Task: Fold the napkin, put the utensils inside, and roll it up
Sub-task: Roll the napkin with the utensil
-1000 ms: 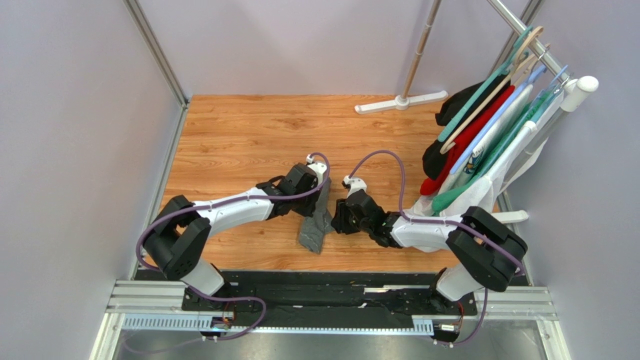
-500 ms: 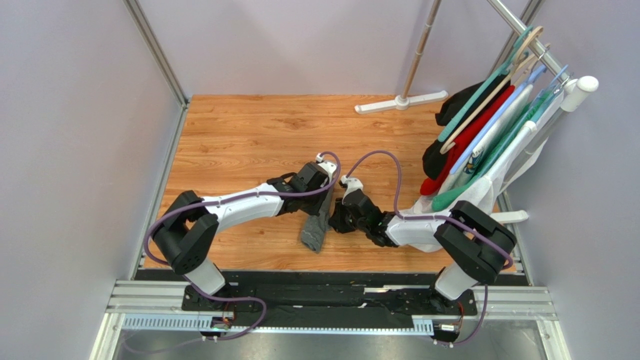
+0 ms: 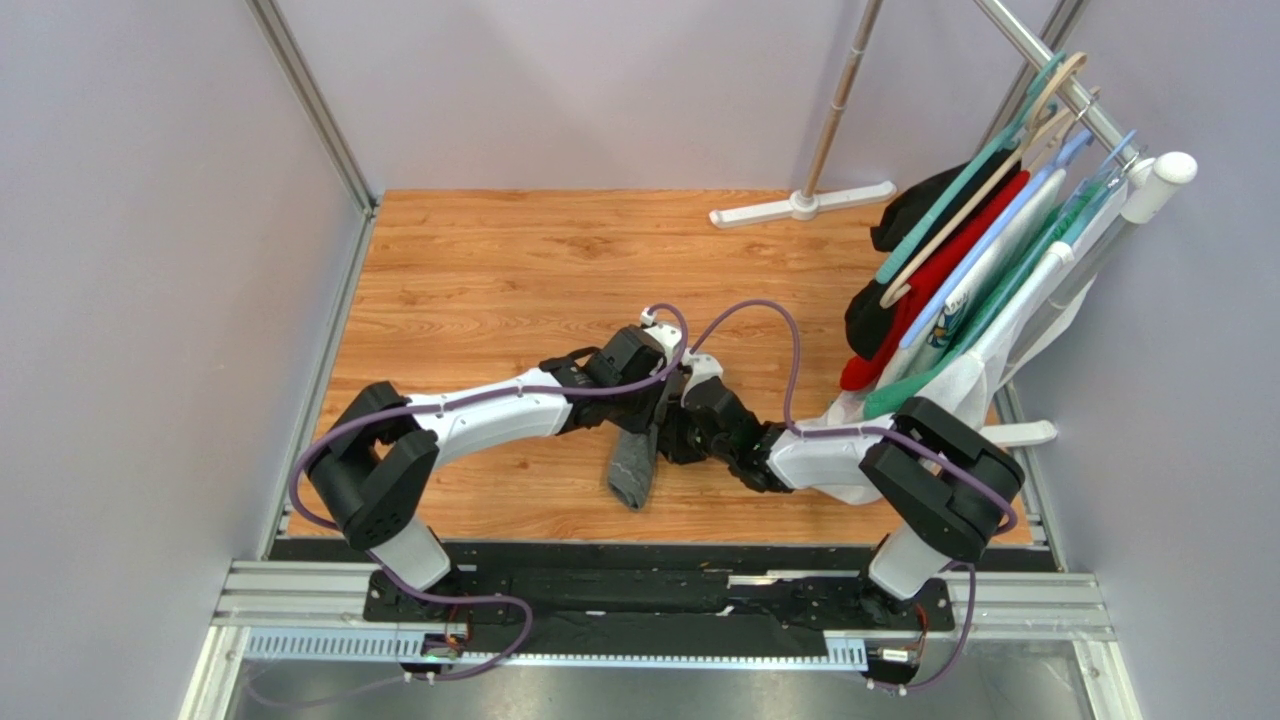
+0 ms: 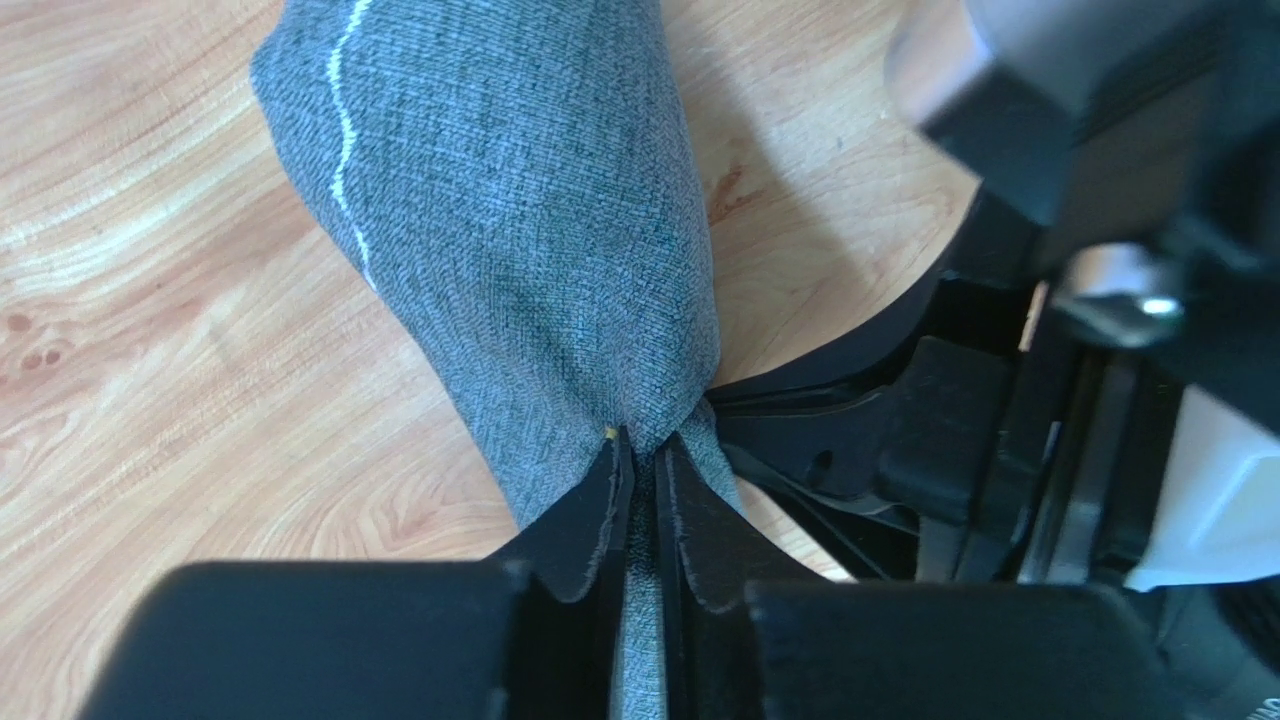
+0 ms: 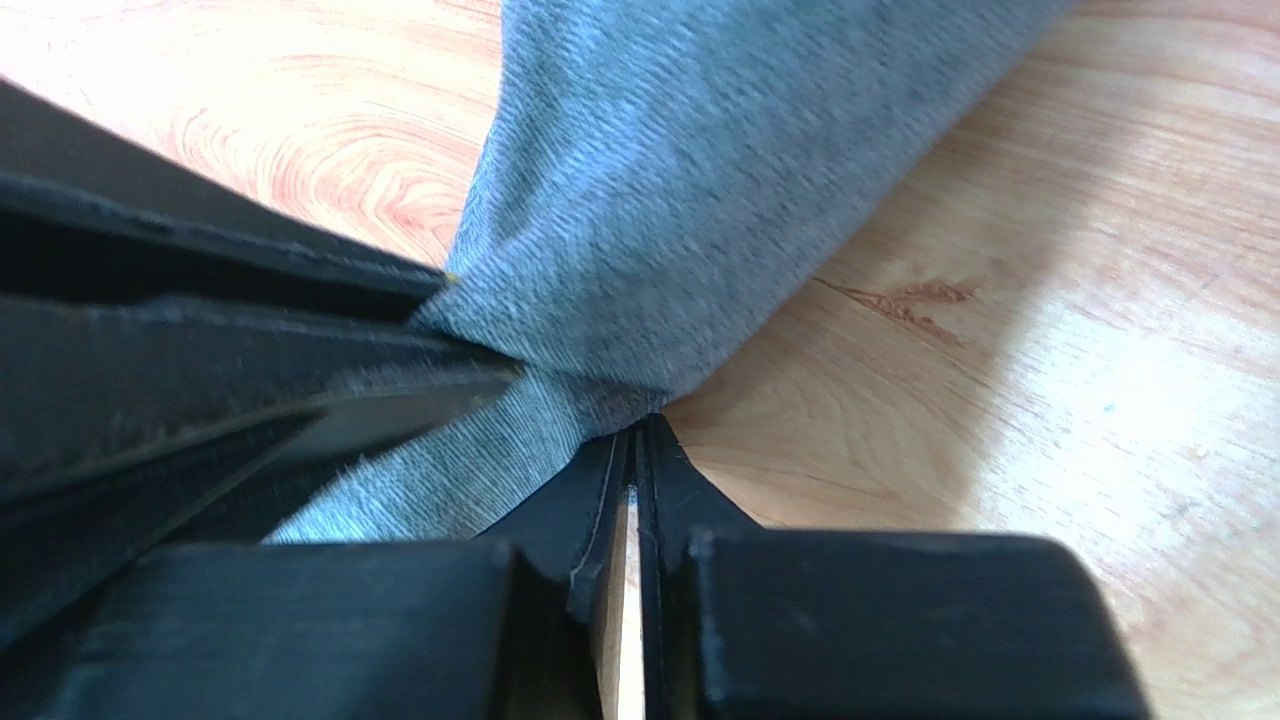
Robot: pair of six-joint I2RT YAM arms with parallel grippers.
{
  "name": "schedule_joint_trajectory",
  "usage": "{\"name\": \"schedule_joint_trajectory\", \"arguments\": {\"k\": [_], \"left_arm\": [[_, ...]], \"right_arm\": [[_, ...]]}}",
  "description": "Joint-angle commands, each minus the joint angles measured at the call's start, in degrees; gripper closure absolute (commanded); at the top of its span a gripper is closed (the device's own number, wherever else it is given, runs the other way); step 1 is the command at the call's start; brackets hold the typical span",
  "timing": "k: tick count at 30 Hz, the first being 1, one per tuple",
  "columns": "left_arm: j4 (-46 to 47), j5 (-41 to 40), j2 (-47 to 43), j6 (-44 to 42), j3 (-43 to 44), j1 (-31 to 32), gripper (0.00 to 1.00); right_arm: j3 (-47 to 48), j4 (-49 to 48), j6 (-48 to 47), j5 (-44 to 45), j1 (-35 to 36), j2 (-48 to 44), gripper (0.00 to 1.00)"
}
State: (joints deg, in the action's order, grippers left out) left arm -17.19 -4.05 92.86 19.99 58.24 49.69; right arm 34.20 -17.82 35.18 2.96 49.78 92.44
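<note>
Since a second ago: left gripper (image 4: 639,458) has shifted right and now crowds the right gripper (image 5: 631,435); the right jaws have closed.

Napkin (image 3: 633,468) is a rolled bundle on the table (image 3: 451,270). Its long axis runs near to far, and the middle is gathered to a point where both grippers meet.
- Left jaws: a narrow gap with cloth pinched in it.
- Right jaws: closed at the same point; whether they hold cloth is unclear.

Utensils not visible. Each gripper obstructs the other. Hangers (image 3: 962,285) are well apart, on the right.
</note>
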Motion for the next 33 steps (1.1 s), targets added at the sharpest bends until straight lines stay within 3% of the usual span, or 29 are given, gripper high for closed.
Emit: {"name": "schedule_joint_trajectory", "arguments": {"k": [1, 3, 14, 26, 32, 33], "left_arm": [[4.09, 0.90, -1.19, 1.90, -0.32, 0.49, 0.93], [2.96, -2.34, -0.84, 0.76, -0.14, 0.41, 1.00], [4.10, -6.40, -5.49, -0.30, -5.67, -2.84, 1.00], [3.65, -10.09, -11.65, -0.04, -11.91, -4.25, 1.00], [6.03, -7.55, -10.60, 0.75, -13.06, -4.25, 1.00], [6.20, -7.63, -10.25, 0.93, -13.06, -4.25, 1.00]], "right_arm": [[0.17, 3.85, -0.02, 0.55, -0.03, 2.74, 0.95], [0.17, 4.20, -0.02, 0.47, -0.03, 2.57, 0.95], [0.52, 7.01, -0.11, 1.70, -0.03, 2.04, 1.00], [1.49, 8.60, -0.37, 1.79, -0.03, 3.09, 1.00], [3.94, 10.60, -1.60, 0.12, -0.03, 0.38, 1.00], [5.17, 11.49, -1.87, -0.15, -0.03, -0.50, 0.95]]}}
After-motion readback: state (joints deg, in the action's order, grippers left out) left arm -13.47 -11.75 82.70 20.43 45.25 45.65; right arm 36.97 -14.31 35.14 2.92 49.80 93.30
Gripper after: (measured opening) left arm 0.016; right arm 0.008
